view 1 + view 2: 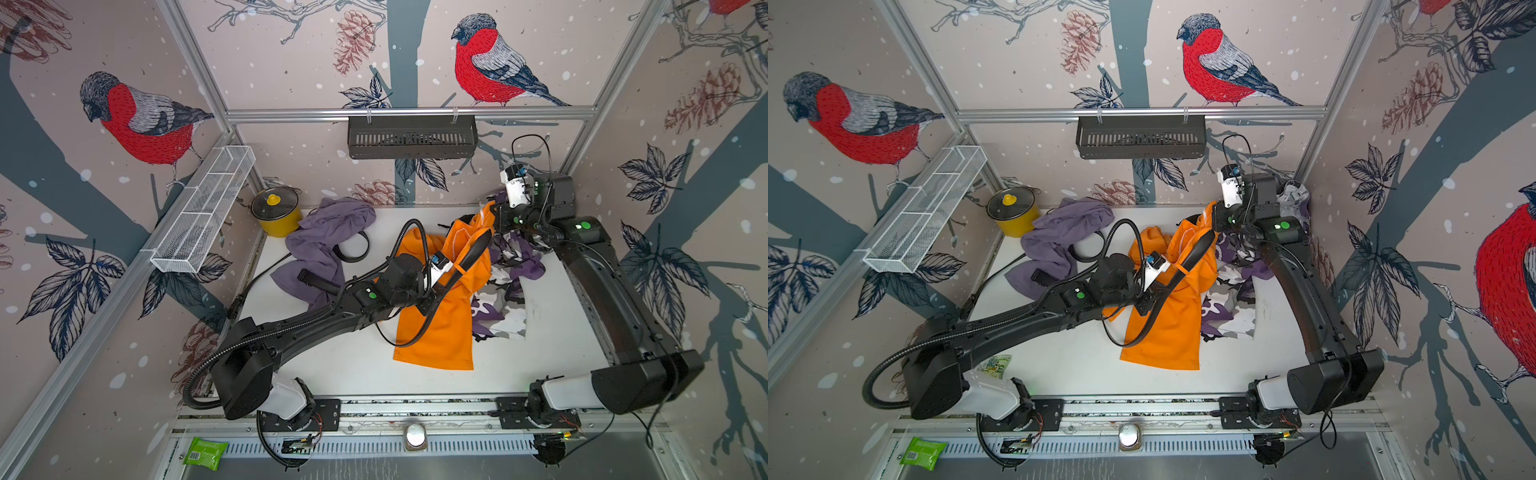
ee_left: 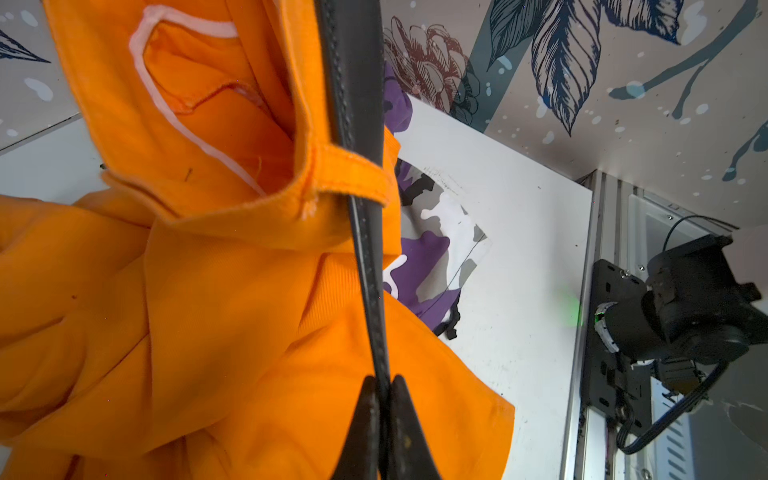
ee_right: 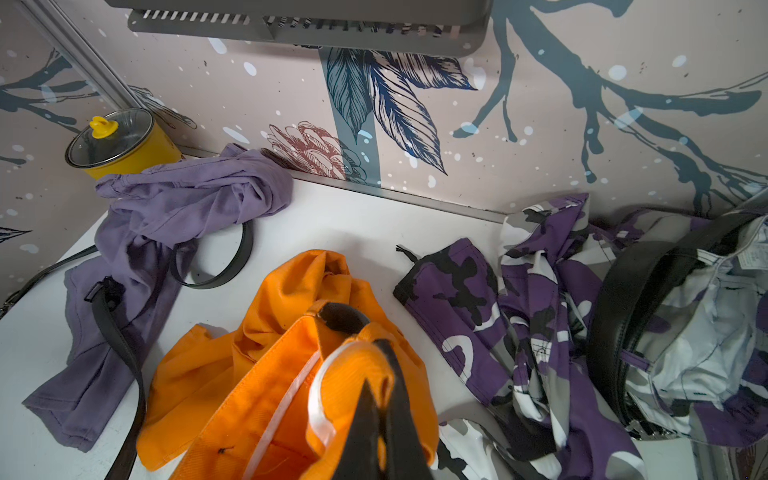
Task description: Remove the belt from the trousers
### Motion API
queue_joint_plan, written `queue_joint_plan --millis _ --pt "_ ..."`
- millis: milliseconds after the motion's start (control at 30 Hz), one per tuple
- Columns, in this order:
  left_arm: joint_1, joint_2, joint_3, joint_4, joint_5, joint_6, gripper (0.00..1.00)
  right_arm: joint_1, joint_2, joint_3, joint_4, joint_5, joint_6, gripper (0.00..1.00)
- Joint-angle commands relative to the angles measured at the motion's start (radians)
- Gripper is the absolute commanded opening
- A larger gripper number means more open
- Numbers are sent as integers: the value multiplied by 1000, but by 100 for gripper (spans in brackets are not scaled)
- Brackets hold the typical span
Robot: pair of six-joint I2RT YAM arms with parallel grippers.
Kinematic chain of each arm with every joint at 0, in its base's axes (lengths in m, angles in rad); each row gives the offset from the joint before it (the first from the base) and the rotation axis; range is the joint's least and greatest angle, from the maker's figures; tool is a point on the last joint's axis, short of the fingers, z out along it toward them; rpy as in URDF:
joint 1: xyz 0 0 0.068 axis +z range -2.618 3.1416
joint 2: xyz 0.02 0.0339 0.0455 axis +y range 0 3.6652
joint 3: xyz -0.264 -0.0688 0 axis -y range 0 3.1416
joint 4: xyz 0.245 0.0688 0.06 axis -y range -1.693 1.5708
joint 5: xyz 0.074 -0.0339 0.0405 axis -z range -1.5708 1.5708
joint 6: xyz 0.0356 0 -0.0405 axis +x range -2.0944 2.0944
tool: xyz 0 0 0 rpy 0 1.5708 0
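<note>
Near the centre of the left wrist view, the left gripper (image 2: 384,380) is clamped on the belt (image 2: 353,83). The belt is still threaded through a loop (image 2: 353,178) of the orange trousers (image 2: 208,291). The right gripper (image 3: 380,374) is clamped on their top edge. Judging from this, most of the pulling is done.

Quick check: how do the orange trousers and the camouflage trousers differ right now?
The orange trousers are held up by the right gripper; the purple camouflage trousers lie crumpled on the table, ungripped. The orange trousers' black belt is pinched in the shut left gripper; the camouflage trousers' belt is untouched. Orange is plain, camouflage patterned. Both have a black belt through a loop.
</note>
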Motion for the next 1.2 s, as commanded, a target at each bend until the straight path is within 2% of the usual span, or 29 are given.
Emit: queue_joint_plan --millis 0,167,300,400,533,633,667,700,733,767,833,933,1033,1167 --pt "3 -27 -32 -148 -30 67 0 -45 16 13 132 91 -25 0" --pt "36 -66 -62 -237 -123 99 0 -105 37 38 114 203 -46 0" --pt "128 -88 -56 -337 -183 130 0 -149 28 49 114 238 -51 0" --pt "192 -132 -51 -353 -172 149 0 -146 19 57 121 153 -39 0" --pt "194 -166 -43 -284 -101 189 0 -25 33 31 121 -7 -42 0" --pt "198 -185 -43 -238 -133 168 0 24 22 -61 185 -129 8 0" --pt "206 -192 -43 -231 -135 166 0 26 15 -93 206 -154 20 4" --pt "212 -200 -43 -229 -141 169 0 24 -2 -135 241 -182 34 11" --pt "219 -209 -43 -226 -150 169 0 17 -21 -176 273 -217 40 38" --pt "224 -218 -43 -223 -155 170 0 10 -42 -207 302 -242 43 53" --pt "234 -236 -48 -225 -177 170 0 -6 -93 -280 345 -264 46 73" --pt "262 -260 -69 -230 -182 156 0 -51 -175 -408 418 -295 74 85" --pt "273 -281 -91 -225 -190 153 0 -100 -234 -518 486 -338 117 88" --pt "304 -280 -97 -230 -176 150 0 -112 -256 -595 514 -361 122 93"
